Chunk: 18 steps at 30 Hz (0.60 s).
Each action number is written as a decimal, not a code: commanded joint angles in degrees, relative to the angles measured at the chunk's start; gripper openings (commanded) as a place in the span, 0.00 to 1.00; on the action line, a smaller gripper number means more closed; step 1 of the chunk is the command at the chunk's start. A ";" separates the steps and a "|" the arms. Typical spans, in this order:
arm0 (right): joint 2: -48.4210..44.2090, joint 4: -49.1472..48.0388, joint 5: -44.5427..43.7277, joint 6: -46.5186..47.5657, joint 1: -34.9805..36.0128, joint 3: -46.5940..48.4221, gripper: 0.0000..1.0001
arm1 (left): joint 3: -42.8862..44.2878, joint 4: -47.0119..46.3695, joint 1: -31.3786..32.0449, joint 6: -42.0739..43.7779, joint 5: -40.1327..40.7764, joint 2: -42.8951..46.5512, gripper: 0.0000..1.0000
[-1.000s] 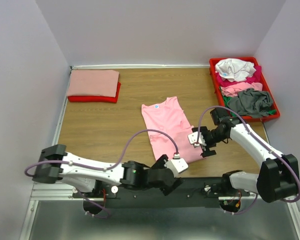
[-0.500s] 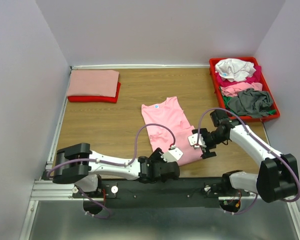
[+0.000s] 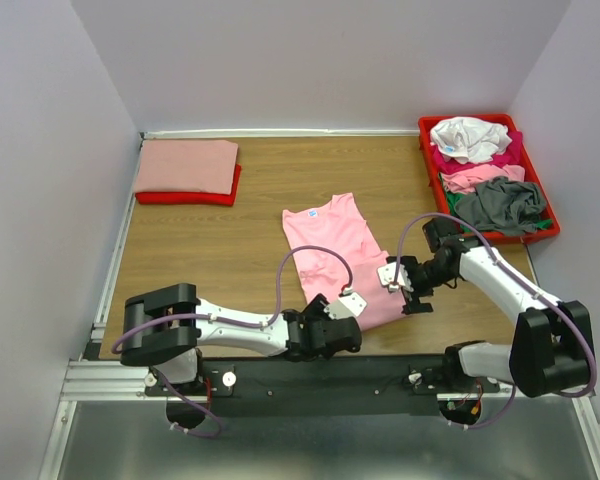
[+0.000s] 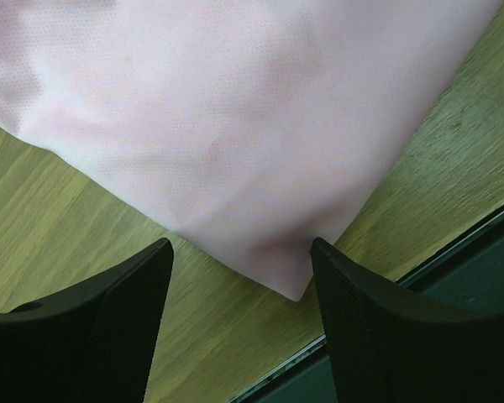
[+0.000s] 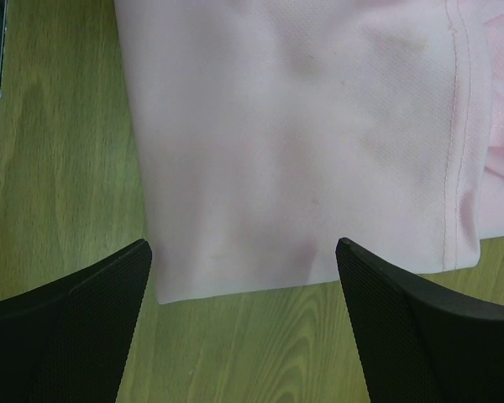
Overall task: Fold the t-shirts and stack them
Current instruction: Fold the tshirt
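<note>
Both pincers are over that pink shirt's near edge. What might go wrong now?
The left pincer sits open over the pink shirt corner near the table edge; it might close on wood and miss the thin cloth. The right pincer straddles the hem; mismatched grabs could skew the fold.

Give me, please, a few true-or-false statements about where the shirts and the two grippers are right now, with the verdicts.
1. The pink shirt lies partly folded on the table. True.
2. The left gripper is shut on a corner of the pink shirt. False: it is open, with one finger on each side of that corner.
3. The right gripper is open over the pink shirt's edge. True.
4. The red tray has nothing in it. False: it holds a heap of shirts, white, pink and grey among them.
5. A folded stack sits at the far left corner of the table. True.
</note>
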<state>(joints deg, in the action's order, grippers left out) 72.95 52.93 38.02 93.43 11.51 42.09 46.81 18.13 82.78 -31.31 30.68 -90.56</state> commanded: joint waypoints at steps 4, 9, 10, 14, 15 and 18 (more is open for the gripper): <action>0.18 -0.63 1.53 -1.23 -0.52 -0.25 0.96 | 0.22 1.56 2.02 -2.44 -2.72 3.80 0.75; 0.18 -0.46 1.71 -1.67 -0.61 0.01 0.96 | -0.75 0.94 5.89 -3.14 -4.75 7.50 0.73; 0.09 -0.46 1.71 -1.84 -0.70 0.10 0.96 | -1.10 0.94 6.51 -3.14 -4.57 7.51 0.73; 0.00 -0.37 1.79 -2.37 -0.70 0.01 0.96 | -1.19 1.03 7.39 -2.88 -3.61 7.07 0.73; -0.09 -0.45 1.79 -2.37 -0.70 -0.07 0.96 | -1.10 -0.01 7.31 -2.53 -3.69 6.98 0.73; -0.17 -0.46 1.79 -2.29 -0.61 -0.51 0.96 | -1.28 -1.25 7.22 -1.30 -2.91 4.71 0.73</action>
<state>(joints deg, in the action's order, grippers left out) 73.12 52.73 38.26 91.53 11.25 42.09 46.26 19.07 90.08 -32.86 27.20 -83.79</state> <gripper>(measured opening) 0.963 0.732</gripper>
